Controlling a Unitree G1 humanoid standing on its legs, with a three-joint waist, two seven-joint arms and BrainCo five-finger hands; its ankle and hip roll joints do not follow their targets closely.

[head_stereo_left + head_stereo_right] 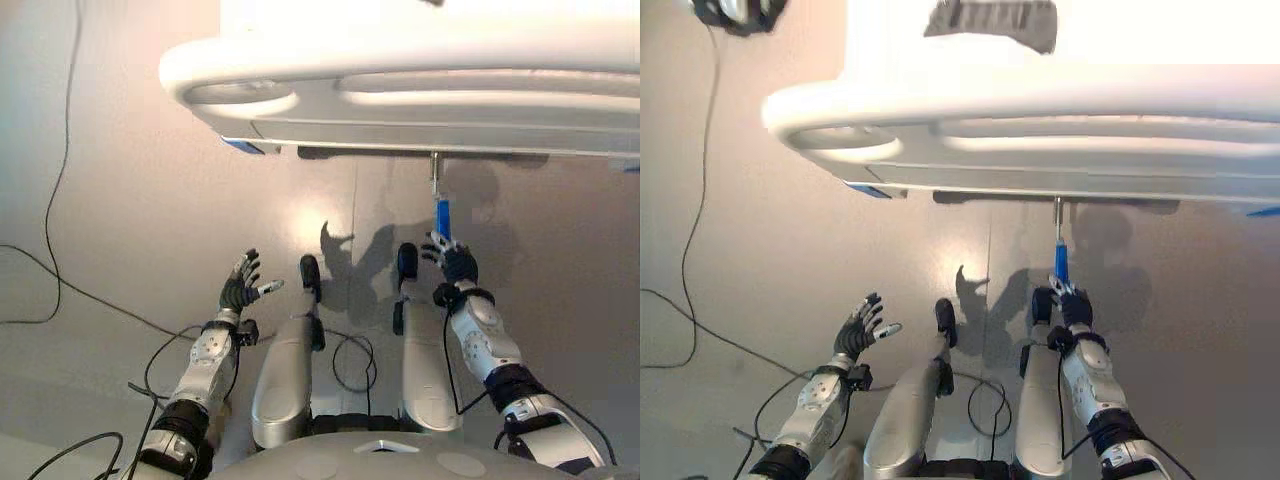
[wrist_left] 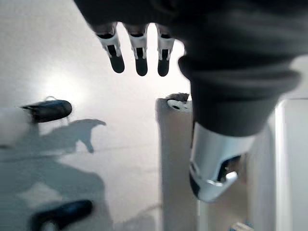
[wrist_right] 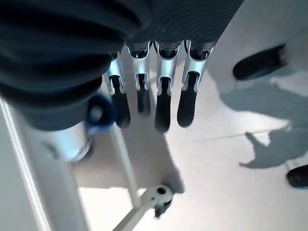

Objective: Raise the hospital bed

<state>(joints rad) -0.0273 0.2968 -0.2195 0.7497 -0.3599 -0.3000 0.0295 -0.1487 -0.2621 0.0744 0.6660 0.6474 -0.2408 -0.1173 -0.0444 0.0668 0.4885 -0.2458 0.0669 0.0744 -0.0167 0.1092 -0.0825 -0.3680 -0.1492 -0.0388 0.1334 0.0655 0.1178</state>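
1. The hospital bed (image 1: 420, 95) is white, with a pale grey footboard panel.
2. The crank handle (image 1: 442, 217) has a bright blue grip on a silver-grey rod.
3. The floor (image 1: 130, 200) is plain pale grey-beige.
4. Each robot hand, left (image 1: 240, 285) and right (image 1: 455, 265), has silver fingers with dark tips and a dark ribbed cover.

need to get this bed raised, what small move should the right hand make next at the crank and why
Probably curl the right hand around the blue crank handle. The handle hangs below the white bed frame, and in the right wrist view it sits between the thumb and straight fingers, so nothing grips it yet. The left hand is open over the floor.
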